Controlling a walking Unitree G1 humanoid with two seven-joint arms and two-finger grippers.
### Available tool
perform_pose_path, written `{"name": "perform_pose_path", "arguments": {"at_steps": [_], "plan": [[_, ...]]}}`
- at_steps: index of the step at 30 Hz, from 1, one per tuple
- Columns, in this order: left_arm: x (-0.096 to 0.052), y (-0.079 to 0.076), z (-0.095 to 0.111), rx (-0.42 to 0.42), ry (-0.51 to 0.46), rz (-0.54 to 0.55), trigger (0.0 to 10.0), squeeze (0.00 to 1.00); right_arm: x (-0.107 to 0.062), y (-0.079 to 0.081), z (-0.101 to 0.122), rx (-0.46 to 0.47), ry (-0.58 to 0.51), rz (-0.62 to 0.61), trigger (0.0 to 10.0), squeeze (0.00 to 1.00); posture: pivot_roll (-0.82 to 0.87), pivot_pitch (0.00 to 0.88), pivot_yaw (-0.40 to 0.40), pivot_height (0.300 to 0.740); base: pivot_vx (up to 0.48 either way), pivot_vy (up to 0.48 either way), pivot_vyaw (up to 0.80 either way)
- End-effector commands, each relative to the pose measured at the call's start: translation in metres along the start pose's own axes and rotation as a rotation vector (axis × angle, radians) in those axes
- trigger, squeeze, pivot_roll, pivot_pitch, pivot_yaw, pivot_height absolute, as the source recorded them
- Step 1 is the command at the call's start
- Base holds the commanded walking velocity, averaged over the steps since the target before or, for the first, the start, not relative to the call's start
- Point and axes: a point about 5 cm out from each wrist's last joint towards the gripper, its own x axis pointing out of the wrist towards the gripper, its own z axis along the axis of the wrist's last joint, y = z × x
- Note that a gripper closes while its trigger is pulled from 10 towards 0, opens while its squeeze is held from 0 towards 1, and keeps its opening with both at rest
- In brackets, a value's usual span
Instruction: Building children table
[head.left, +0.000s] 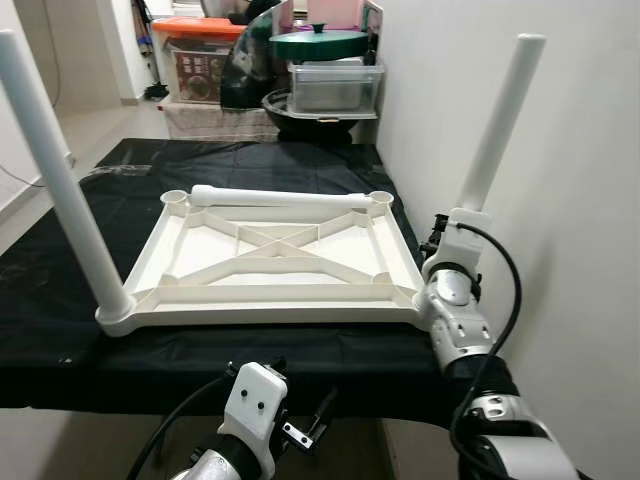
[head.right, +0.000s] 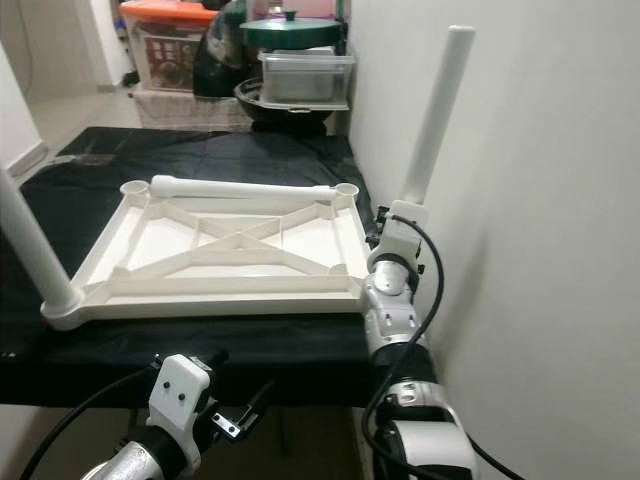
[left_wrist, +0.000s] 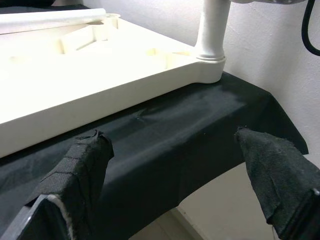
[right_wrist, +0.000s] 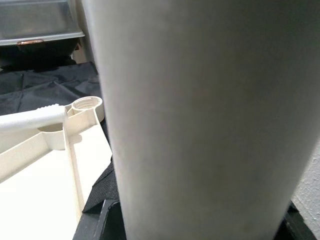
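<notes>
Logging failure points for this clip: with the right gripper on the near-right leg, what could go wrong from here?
The near-right leg may seat crooked, since the right gripper holds it low. The tabletop could slide on the black cloth near the edge, as the left gripper hangs open, not bracing it. The loose leg lying across the far edge could roll off.

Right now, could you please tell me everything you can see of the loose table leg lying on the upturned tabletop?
The loose leg is a plain white tube, plastic by its look, with a slightly thicker rounded left end. It lies flat along the far edge of the upside-down tabletop, spanning between the two empty far corner sockets. Neither end effector touches it; only the tabletop supports it.
</notes>
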Motion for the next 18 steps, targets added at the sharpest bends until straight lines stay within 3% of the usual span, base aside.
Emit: {"name": "perform_pose_path", "arguments": {"at_steps": [1,5,8,9,18], "plan": [[0.000,0.000,-0.003,-0.006,0.012,0.003,10.0,0.00,-0.007,0.014,-0.022,0.002,0.092,0.067,10.0,0.00,0.12,0.006,-0.066,0.740,0.000,0.000,0.00],[0.000,0.000,-0.003,-0.007,0.012,0.004,10.0,0.00,-0.012,0.021,-0.022,-0.066,0.031,0.135,10.0,0.00,0.12,0.006,-0.066,0.740,0.000,0.000,0.00],[0.000,0.000,-0.003,-0.009,0.011,0.005,10.0,0.00,-0.015,0.012,-0.030,-0.082,0.051,0.090,10.0,0.00,0.11,0.010,-0.063,0.740,0.000,0.000,0.00],[0.000,0.001,-0.003,-0.010,0.011,0.005,10.0,0.00,-0.017,0.009,-0.032,-0.085,0.048,0.082,10.0,1.00,0.11,0.009,-0.063,0.740,0.000,0.000,0.00],[0.001,0.002,-0.004,-0.009,0.012,0.003,10.0,0.00,-0.021,0.001,-0.029,-0.069,0.014,0.107,10.0,1.00,0.11,0.010,-0.061,0.740,0.000,0.000,0.00]]}}
